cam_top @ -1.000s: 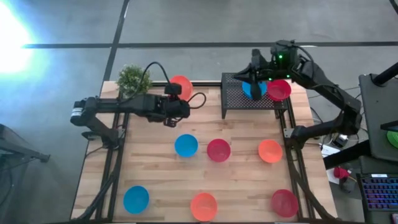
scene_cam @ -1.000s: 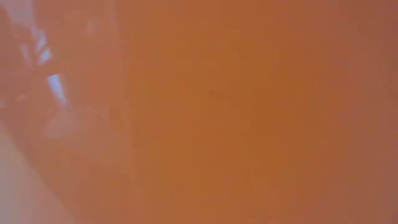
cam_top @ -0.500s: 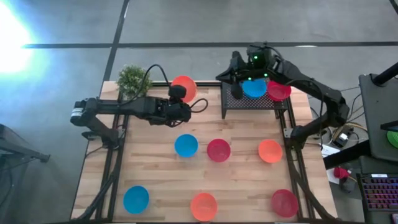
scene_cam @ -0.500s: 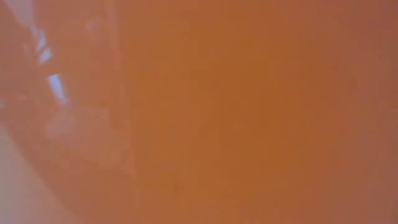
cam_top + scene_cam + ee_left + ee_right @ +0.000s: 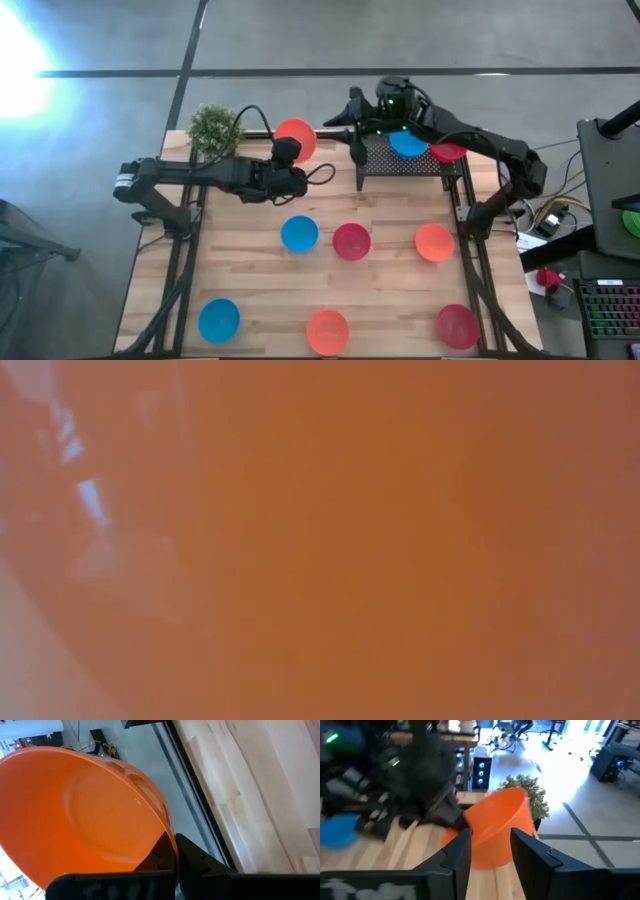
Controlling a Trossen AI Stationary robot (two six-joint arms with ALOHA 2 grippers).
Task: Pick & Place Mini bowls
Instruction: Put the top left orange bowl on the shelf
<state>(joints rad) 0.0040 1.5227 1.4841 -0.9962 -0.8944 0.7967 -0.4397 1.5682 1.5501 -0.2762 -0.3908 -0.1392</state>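
Note:
My left gripper (image 5: 288, 160) is shut on an orange mini bowl (image 5: 295, 139) over the table's far edge, next to the green plant (image 5: 214, 128). My right gripper (image 5: 347, 134) is open and empty, just left of the black mesh rack (image 5: 385, 165), its fingers pointed at that bowl (image 5: 495, 832) without touching it. A blue bowl (image 5: 408, 143) and a red bowl (image 5: 448, 152) sit in the rack. Several more bowls rest base-down on the table. My left gripper pinches the orange bowl's rim (image 5: 167, 837) between its two fingers, one on each face of the wall. The fingers come slanting down from the table's near left. The bowl is lifted and held partly tilted.
On the wooden table lie a blue bowl (image 5: 299, 233), a red bowl (image 5: 351, 241), an orange bowl (image 5: 434, 242), and along the near edge a blue (image 5: 219, 320), an orange (image 5: 328, 331) and a red bowl (image 5: 457, 326). An orange surface (image 5: 320, 540) fills the low view.
My right gripper has gone from above the rack toward the table's left, toward the orange bowl; the blue bowl stays in the rack and is still partly covered by my right arm. My left gripper has stayed about where it was with the orange bowl.

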